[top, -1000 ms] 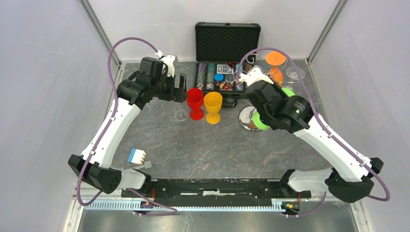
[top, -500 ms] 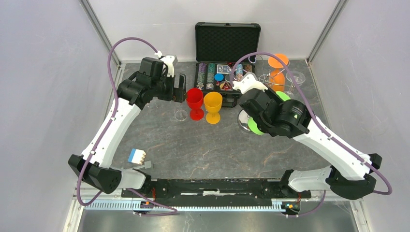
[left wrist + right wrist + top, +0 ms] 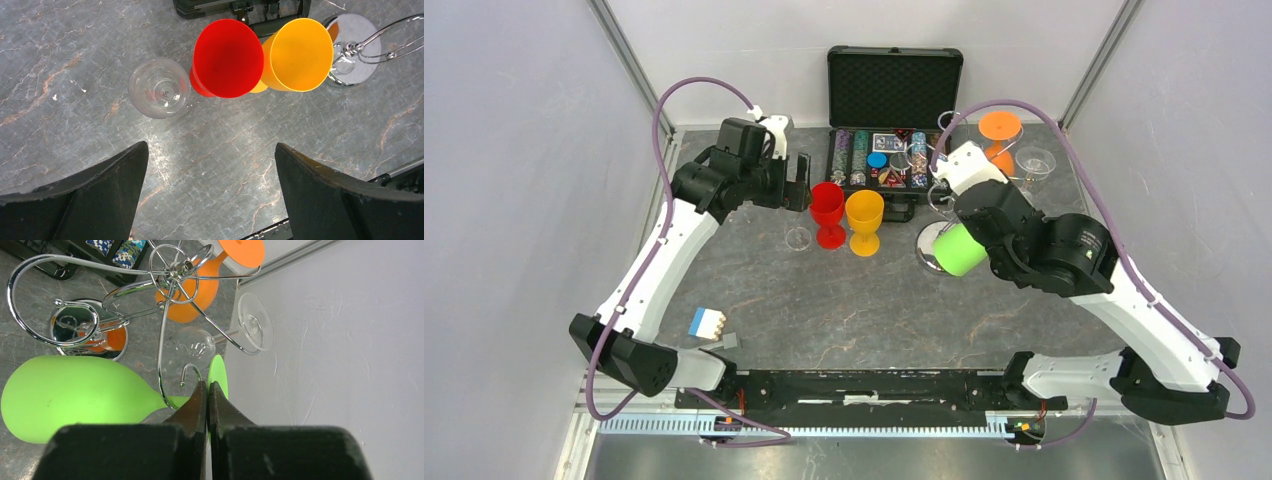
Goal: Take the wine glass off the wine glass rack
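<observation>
The right fingers (image 3: pixel 192 405) are clenched on the thin stem of the green wine glass (image 3: pixel 75 397), between its bowl and its foot. The glass lies on its side, with the bowl by the round base of the wine glass rack (image 3: pixel 176 266) and the stem just beside one curled hook. Whether stem and hook touch cannot be told. An orange glass (image 3: pixel 192 295) and a clear glass (image 3: pixel 200 347) hang on the rack. The left fingers (image 3: pixel 95 195) are spread wide, grasping nothing, apart from the rack.

white arms (image 3: pixel 656 262), black joints (image 3: pixel 1074 250), purple cables (image 3: pixel 657 125)
</observation>
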Robot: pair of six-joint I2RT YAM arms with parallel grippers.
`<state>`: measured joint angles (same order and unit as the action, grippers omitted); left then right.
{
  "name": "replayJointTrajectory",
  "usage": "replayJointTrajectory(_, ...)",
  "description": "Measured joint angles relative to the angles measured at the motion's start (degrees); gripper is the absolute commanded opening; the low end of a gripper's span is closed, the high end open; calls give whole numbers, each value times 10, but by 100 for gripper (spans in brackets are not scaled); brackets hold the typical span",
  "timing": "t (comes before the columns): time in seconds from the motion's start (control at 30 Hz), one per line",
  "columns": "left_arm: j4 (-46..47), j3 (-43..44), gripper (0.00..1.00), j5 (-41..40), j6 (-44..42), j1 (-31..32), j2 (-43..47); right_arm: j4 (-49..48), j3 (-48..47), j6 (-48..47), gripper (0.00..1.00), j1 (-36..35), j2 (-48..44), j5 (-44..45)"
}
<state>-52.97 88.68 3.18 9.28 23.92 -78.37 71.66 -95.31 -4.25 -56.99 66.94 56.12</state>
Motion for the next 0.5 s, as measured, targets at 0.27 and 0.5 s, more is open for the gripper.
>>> replayJointTrajectory(0.27, 0, 0, 100, 0, 0, 0, -3, -35, 3, -28, 0, 0, 11, 6)
replayJointTrajectory(0.5, 6, 0, 100, 0, 0, 0, -3, -98, 23, -70, 0, 0, 41, 77)
